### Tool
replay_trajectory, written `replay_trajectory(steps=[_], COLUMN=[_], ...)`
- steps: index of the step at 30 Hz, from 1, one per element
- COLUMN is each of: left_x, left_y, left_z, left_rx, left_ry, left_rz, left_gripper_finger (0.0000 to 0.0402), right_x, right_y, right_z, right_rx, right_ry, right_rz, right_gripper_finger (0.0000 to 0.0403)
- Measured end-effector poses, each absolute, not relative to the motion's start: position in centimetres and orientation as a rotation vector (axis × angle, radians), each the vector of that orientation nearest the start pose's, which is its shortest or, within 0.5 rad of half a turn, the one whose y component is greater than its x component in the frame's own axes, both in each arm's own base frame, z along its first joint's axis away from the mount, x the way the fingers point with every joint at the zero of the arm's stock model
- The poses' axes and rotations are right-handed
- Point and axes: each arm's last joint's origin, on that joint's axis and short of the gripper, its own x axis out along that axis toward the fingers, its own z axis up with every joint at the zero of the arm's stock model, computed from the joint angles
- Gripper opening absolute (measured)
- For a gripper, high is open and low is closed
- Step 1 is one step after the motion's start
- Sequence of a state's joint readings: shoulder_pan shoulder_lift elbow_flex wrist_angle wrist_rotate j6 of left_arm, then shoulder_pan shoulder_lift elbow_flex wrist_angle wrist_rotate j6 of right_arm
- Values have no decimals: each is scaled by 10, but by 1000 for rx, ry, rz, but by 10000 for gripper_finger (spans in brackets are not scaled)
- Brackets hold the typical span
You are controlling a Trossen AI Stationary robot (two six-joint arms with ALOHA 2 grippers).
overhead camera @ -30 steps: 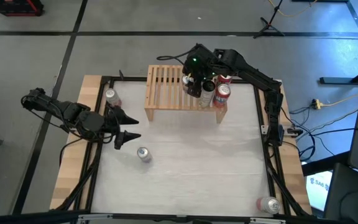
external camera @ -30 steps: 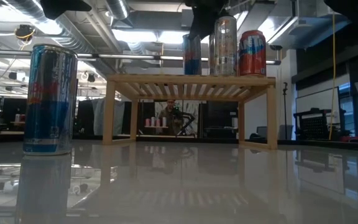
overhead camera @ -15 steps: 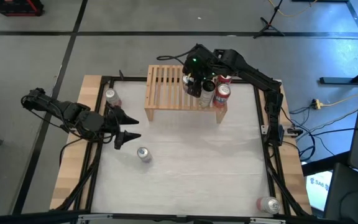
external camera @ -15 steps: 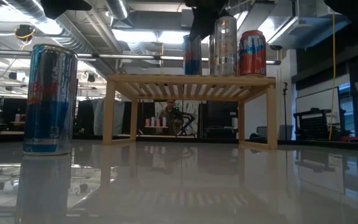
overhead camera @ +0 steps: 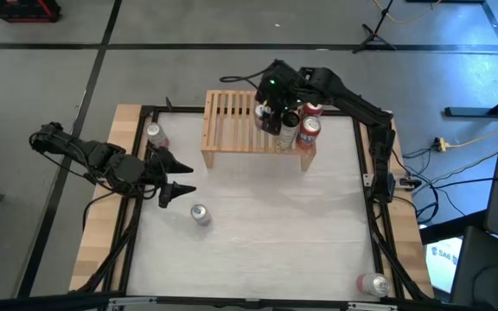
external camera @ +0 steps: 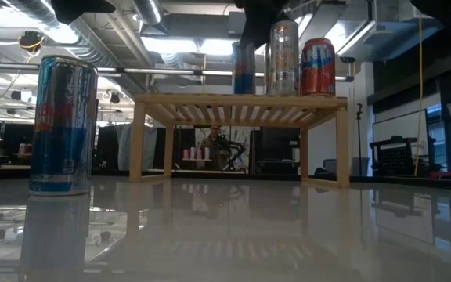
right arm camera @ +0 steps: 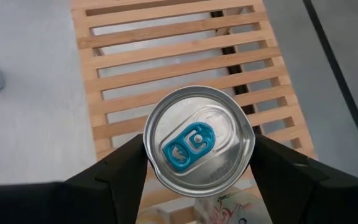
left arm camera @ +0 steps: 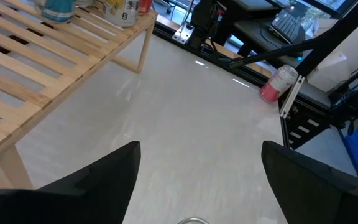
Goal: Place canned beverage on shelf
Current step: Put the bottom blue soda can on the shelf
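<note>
A slim blue can (right arm camera: 199,142) with a silver top and blue tab stands upright over the middle of the light-wood shelf (overhead camera: 232,121), with my right gripper (right arm camera: 199,155) shut on it. In the low view the blue can (external camera: 243,70) is next to a tall silver can (external camera: 283,59) and a red can (external camera: 318,66), both standing on the slats. My left gripper (overhead camera: 184,177) hangs open over the table's left side, holding nothing. My right gripper pinches the blue can between its two fingers (right arm camera: 114,171), on opposite sides of the can's wall just under the rim (right arm camera: 150,149). The fingers come slanting down from above. The can is upright, its base at slat level (external camera: 243,93); I cannot tell whether it rests there.
A blue and silver can (external camera: 61,125) stands on the white table toward the left (overhead camera: 200,214). Another can (overhead camera: 155,134) stands by the left rail, and a pink can (overhead camera: 373,283) stands at the near right corner. The shelf's left slats (overhead camera: 223,117) are bare.
</note>
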State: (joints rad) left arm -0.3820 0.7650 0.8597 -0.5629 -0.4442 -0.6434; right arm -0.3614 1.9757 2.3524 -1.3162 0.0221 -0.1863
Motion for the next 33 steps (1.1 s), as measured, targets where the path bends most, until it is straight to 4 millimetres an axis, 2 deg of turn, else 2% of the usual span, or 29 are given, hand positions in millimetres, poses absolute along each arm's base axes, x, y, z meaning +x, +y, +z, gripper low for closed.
replay_trajectory(steps=[5,21,25,33], left_x=[145,146,146,145], left_y=[-45,-45,-45,-45], left_z=[327,327,327,327], left_rx=[-445,-447,-447,-446], left_ry=[391,388,387,382], left_rz=[194,193,194,203], left_gripper_finger=[324,324,324,324], right_x=[357,360,360,360], right_y=[-137,-139,-139,-139], right_z=[416,413,413,413], right_rx=[2,2,10,15], right_ry=[969,972,971,971], right_rz=[-254,-257,-262,-267], right_gripper_finger=[254,257,272,332])
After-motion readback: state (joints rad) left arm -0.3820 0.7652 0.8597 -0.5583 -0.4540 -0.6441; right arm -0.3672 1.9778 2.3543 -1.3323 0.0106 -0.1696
